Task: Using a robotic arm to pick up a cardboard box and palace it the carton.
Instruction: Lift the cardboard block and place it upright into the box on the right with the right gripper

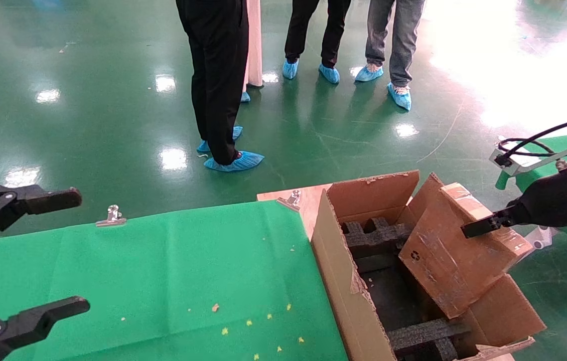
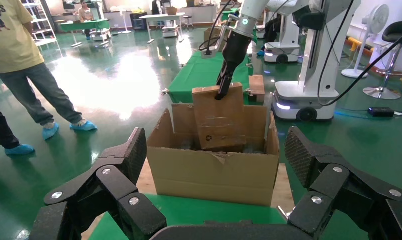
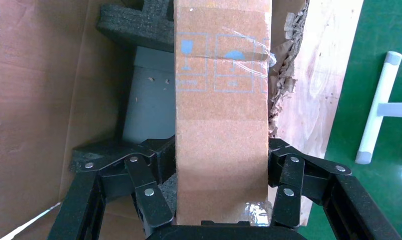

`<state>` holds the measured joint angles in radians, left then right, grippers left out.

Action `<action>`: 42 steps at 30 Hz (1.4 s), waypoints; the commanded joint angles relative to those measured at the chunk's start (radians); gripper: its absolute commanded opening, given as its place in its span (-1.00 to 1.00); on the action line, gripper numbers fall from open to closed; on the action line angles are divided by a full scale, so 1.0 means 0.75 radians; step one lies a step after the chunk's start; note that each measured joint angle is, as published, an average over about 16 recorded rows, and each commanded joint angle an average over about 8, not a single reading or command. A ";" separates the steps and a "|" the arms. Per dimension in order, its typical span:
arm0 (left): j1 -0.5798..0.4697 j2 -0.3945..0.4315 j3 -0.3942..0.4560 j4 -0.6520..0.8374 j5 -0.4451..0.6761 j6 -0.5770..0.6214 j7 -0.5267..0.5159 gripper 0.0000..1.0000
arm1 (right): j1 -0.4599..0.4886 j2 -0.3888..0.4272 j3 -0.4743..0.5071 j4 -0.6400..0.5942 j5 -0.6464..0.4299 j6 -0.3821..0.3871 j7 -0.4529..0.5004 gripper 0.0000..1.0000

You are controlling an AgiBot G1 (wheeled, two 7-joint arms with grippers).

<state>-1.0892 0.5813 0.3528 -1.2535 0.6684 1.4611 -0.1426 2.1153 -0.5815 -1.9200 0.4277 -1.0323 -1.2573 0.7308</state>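
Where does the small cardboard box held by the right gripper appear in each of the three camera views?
Head view: cardboard box at right, tilted over the carton.
Left wrist view: centre, upright above the carton, right gripper at its top.
Right wrist view: box fills the centre between the fingers.
Shared landmark: the carton's black foam.

Robotic arm: white glossy, silver wrist, black cable. Both claws black, linked fingers w/ silver screws, textured pads.

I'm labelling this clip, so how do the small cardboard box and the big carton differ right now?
The cardboard box is small, closed and taped; the carton is far larger, open, with torn flaps and black foam inside. The box hangs tilted in the right gripper over the opening; the carton sits by the green table. The left gripper is open, idle. Both are brown cardboard.
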 commanded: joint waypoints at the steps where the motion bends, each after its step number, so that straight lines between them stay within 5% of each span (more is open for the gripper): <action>1: 0.000 0.000 0.000 0.000 0.000 0.000 0.000 1.00 | 0.003 0.001 0.004 -0.006 0.004 -0.008 -0.012 -1.00; 26: 0.000 0.000 0.000 0.000 0.000 0.000 0.000 1.00 | -0.065 -0.088 -0.122 0.224 -0.204 0.358 0.567 -1.00; 42: 0.000 0.000 0.000 0.000 0.000 0.000 0.000 1.00 | -0.117 -0.135 -0.193 0.305 -0.298 0.417 0.774 -1.00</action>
<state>-1.0894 0.5812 0.3531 -1.2534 0.6682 1.4611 -0.1424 2.0218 -0.6862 -2.0624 0.6476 -1.2527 -0.9402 1.3071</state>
